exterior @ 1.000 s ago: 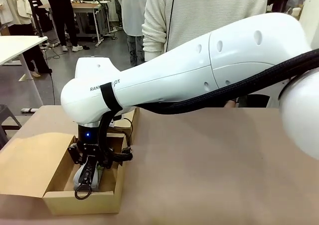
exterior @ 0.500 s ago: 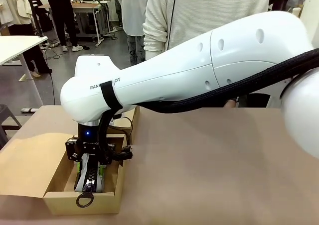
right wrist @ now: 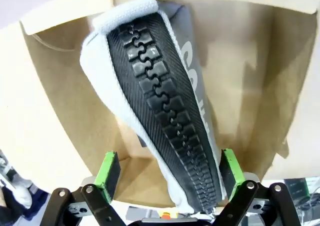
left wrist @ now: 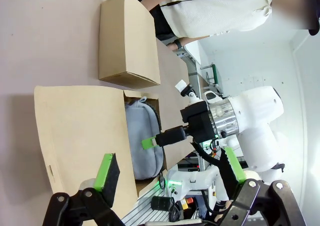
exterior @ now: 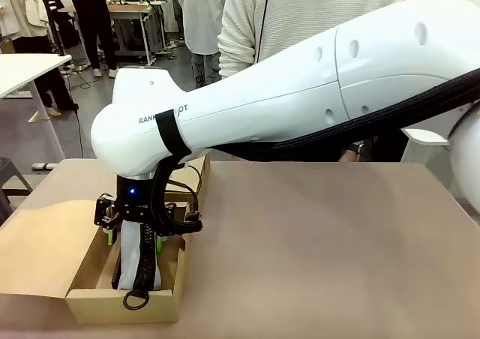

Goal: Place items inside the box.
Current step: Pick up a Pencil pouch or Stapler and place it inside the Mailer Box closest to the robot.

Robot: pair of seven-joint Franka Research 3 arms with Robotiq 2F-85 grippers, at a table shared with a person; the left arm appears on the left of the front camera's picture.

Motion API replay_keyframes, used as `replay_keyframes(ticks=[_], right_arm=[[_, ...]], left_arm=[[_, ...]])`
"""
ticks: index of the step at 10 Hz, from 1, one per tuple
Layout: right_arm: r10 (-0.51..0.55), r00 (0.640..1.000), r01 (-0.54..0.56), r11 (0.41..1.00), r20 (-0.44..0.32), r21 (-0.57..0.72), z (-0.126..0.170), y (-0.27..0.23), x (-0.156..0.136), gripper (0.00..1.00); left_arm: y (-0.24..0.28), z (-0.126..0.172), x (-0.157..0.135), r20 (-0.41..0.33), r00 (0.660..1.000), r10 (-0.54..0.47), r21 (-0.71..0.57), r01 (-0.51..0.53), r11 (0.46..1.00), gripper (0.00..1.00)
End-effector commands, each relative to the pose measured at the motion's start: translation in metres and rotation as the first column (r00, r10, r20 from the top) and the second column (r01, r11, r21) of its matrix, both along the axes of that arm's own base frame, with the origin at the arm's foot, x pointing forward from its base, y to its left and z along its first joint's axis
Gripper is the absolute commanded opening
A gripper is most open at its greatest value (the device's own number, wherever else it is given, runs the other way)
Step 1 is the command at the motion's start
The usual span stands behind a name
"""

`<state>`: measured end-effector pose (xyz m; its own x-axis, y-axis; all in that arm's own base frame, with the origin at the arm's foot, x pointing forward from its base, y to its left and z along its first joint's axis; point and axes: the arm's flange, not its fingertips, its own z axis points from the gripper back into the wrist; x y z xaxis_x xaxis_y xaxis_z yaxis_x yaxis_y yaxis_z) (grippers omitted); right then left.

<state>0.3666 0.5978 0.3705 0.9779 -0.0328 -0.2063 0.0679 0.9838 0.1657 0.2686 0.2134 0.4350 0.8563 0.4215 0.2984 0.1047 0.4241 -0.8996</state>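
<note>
Right pincer (exterior: 136,238) just went from pinching the grey pouch (exterior: 139,262) to spread wide, pads flanking it. The pouch now lies in the open box (exterior: 88,271) at 8 o'clock on the bench (exterior: 315,249), with its pull ring (exterior: 136,300) hanging over the near wall. Looks placed. Left pincer (left wrist: 170,168) is spread and empty. A closed carton (exterior: 196,175) sits just beyond, at 1 o'clock of the box. A person (exterior: 300,24) stands at the far edge. The right arm covers the box mouth until it lifts.

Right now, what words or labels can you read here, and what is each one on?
"RANK" then "OT", a black strap hiding the letters between: on the white right arm.
"CA", further letters cut off by the zip: on the grey pouch.
Nothing else is readable.
</note>
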Motion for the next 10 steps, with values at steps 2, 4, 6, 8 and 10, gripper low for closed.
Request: replay_keyframes(ticks=[2, 4, 6, 8, 10], right_arm=[[-0.009, 0.996, 0.007, 1.000, 0.084, 0.018, 0.010, -0.027, -0.015, 1.00], [0.022, 0.991, -0.032, 0.997, 0.134, 0.075, 0.033, -0.055, -0.018, 1.00], [0.156, 0.956, -0.235, 0.914, 0.246, 0.331, 0.095, -0.155, -0.036, 1.00], [0.120, 0.972, -0.198, 0.879, 0.201, 0.434, 0.116, -0.237, -0.044, 1.00], [0.086, 0.955, -0.180, 0.929, 0.284, 0.323, 0.119, -0.163, -0.026, 1.00]], left_arm=[[0.000, 0.000, -0.001, 0.025, 1.000, 0.000, -0.012, 0.000, 1.000, 1.00], [0.000, 0.000, -0.001, 0.025, 1.000, 0.000, -0.012, 0.000, 1.000, 1.00], [0.000, 0.000, -0.001, 0.025, 1.000, 0.000, -0.012, 0.000, 1.000, 1.00], [0.000, 0.000, -0.001, 0.025, 1.000, 0.000, -0.012, 0.000, 1.000, 1.00], [0.000, 0.000, -0.001, 0.025, 1.000, 0.000, -0.012, 0.000, 1.000, 1.00]])
